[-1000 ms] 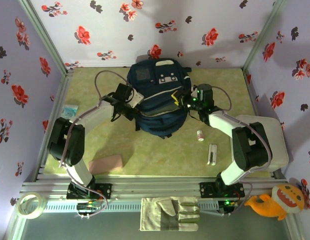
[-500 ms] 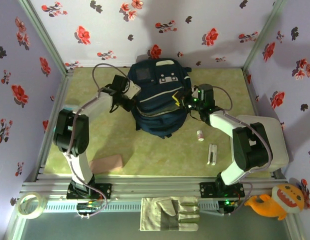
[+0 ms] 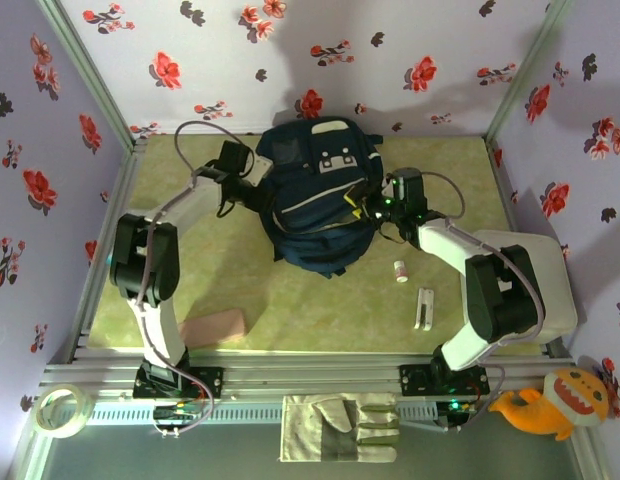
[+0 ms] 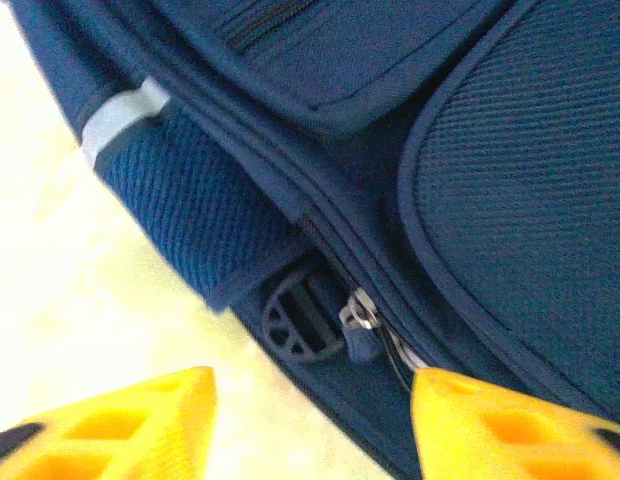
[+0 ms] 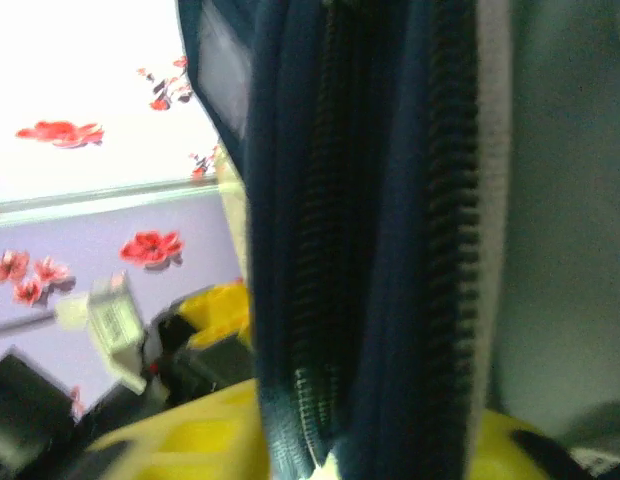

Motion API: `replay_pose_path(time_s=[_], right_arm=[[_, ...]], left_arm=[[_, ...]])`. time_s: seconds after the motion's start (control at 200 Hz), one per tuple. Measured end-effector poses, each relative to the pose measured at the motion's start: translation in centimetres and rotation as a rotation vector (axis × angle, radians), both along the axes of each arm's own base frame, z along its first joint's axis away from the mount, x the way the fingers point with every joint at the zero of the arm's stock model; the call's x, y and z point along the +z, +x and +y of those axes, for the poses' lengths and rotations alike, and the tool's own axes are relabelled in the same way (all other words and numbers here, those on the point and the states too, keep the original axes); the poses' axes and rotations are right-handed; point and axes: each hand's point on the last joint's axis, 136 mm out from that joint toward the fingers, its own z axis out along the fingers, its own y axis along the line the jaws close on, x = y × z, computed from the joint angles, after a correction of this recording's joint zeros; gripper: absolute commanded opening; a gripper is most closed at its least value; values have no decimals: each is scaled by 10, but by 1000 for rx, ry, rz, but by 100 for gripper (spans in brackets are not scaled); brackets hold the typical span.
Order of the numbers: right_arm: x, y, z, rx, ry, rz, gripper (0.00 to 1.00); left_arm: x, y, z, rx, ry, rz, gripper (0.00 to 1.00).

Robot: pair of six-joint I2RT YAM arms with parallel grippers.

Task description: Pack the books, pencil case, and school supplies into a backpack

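No legible text, label or number on the backpack (image 3: 315, 200) or elsewhere

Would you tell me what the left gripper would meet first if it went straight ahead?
Probably the backpack, near its zipper pull beside the buckle; depth is unclear.

Top view evenly lit with soft wall (image 3: 390, 40) shadows; wrist views blurred, right one blown out upper-left.
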Motion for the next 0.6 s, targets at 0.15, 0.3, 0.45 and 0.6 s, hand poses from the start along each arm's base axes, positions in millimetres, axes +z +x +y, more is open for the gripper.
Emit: replay_pose_path(time_s=[0.15, 0.3, 0.45, 0.6], right_arm=[[-12, -7, -17, -35, -127, 18, 72], [1, -15, -39, -83, -245, -27, 85], [13, -22, -63, -121, -383, -74, 94], [17, -26, -82, -145, -512, -88, 97]], left_arm=[[26, -32, 19, 152, -59, 4, 78], [49, -64, 50, 321, -69, -23, 100], [44, -98, 93, 509, -29, 20, 100], [24, -141, 115, 664, -38, 135, 100]])
